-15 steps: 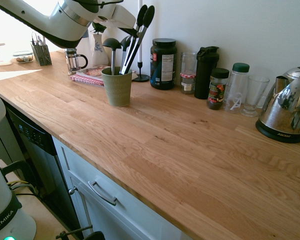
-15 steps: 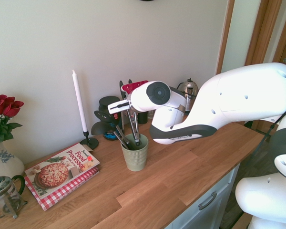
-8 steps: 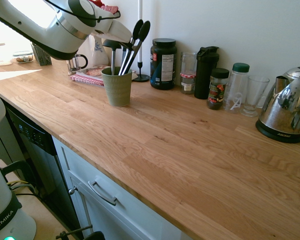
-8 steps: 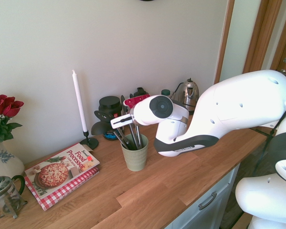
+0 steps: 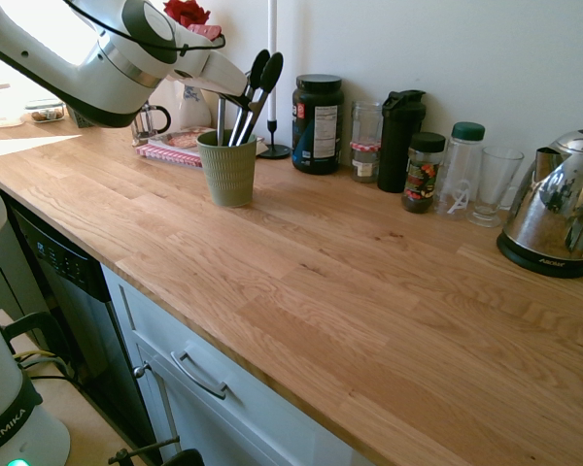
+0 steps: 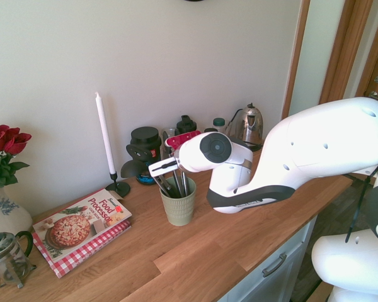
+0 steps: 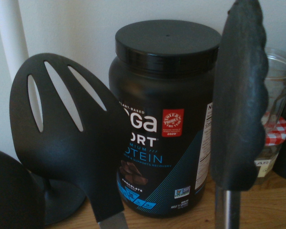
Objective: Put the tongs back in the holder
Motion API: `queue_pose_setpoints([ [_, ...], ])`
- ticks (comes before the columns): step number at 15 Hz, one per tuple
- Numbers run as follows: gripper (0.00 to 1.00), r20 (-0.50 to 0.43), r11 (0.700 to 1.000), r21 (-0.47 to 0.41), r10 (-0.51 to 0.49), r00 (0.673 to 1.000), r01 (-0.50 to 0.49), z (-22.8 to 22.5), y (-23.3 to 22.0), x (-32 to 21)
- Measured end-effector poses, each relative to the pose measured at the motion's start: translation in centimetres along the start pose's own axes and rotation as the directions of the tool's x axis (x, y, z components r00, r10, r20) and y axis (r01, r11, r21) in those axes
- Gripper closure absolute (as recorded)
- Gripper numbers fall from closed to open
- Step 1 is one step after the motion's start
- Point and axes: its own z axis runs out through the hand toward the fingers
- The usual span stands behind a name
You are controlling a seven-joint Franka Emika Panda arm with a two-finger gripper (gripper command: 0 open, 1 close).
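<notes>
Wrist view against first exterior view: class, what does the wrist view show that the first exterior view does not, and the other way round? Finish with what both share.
Only the wrist view: the slots in the black spoon and the word "chocolate" on the tub.

Only the first exterior view: the green holder, the kettle, the red rose and the drawer handle.

Both: the tub, the tongs' black tips, part of the white candle and the jar with the checked lid.
</notes>
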Motion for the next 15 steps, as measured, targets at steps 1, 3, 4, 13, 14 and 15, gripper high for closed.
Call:
queue_pose_setpoints([
  [1,0.00,0.003,1.000,-0.005,-0.001,1.000,0.001,-0.1,0.2,-0.2],
  [3,0.00,0.005,1.000,-0.003,0.001,1.000,-0.001,-0.5,0.1,-0.3],
  [4,0.00,0.005,1.000,0.003,0.005,1.000,-0.005,-0.9,-0.2,-0.1],
  [13,0.00,0.276,0.973,-0.226,0.103,0.956,-0.039,-6.4,0.7,4.7],
  [14,0.00,0.351,0.964,-0.267,0.114,0.929,-0.018,-7.0,2.1,5.9],
  [15,0.00,0.417,0.952,-0.306,0.112,0.902,0.023,-7.7,4.1,7.5],
])
